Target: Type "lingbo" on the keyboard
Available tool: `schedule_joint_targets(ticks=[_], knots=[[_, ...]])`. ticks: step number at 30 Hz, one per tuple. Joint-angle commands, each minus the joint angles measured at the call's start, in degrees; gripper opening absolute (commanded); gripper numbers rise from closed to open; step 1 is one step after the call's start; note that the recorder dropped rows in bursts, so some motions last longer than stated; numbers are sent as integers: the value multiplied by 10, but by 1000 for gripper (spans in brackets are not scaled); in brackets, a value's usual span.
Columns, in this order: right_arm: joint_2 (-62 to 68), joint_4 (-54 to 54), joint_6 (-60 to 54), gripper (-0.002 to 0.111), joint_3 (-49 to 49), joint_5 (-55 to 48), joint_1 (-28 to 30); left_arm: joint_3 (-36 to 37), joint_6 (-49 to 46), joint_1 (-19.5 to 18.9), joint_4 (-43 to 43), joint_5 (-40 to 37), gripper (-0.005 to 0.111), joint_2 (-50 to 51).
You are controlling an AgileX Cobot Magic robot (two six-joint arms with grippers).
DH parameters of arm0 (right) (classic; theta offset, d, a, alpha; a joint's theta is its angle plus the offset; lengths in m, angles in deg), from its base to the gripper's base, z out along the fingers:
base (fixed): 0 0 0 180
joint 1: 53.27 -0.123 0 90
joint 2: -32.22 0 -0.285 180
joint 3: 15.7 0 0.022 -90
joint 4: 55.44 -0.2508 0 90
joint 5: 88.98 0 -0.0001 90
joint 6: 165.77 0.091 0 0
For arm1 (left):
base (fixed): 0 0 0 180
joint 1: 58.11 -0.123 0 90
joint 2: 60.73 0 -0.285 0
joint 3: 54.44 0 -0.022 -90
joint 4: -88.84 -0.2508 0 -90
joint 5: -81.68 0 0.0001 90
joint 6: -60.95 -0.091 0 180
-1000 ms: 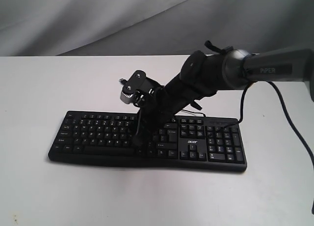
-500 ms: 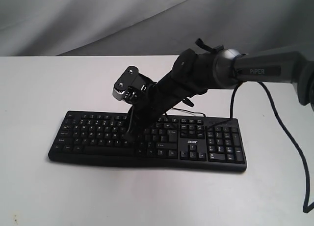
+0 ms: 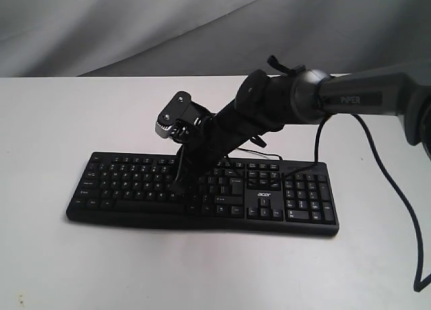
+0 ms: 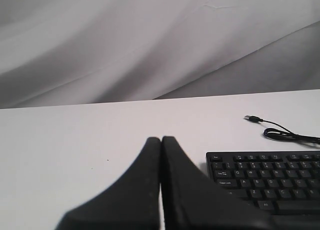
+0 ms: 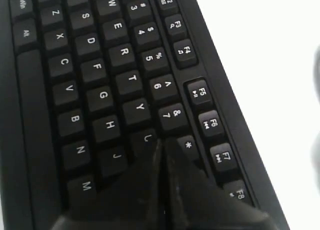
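The black keyboard [image 3: 269, 203] lies across the white table with its acer logo facing the front edge. My right gripper [image 3: 177, 187] reaches over from the right and points down at the middle of the letter block. In the right wrist view the right gripper [image 5: 162, 143] is shut, its tips between the U key [image 5: 145, 138] and the 8 key [image 5: 188, 144], covering the keys beyond them. Whether it presses a key I cannot tell. The left gripper [image 4: 161, 139] is shut and empty, over bare table beside the keyboard's [image 4: 270, 177] Esc corner. It does not show in the exterior view.
The keyboard's thin black USB cable [image 4: 287, 135] lies loose on the table behind it, plug [image 4: 253, 119] unconnected. The right arm's own cable [image 3: 397, 189] hangs down at the right. A grey cloth backdrop [image 3: 135, 27] closes off the far table edge.
The right arm swung to the left, carrying its shut gripper tip leftward along the key rows; over the last half second it has barely moved.
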Motion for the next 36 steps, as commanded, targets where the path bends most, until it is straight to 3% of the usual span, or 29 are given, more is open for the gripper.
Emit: schedule_joint_targets(ticks=[1,36], knots=[[13,-1,0,0,4,8,0,3,1,3,0,4,1,-3],[-2,-3,3,0,4,-34,-43,3,1,3,0,4,1,-3]])
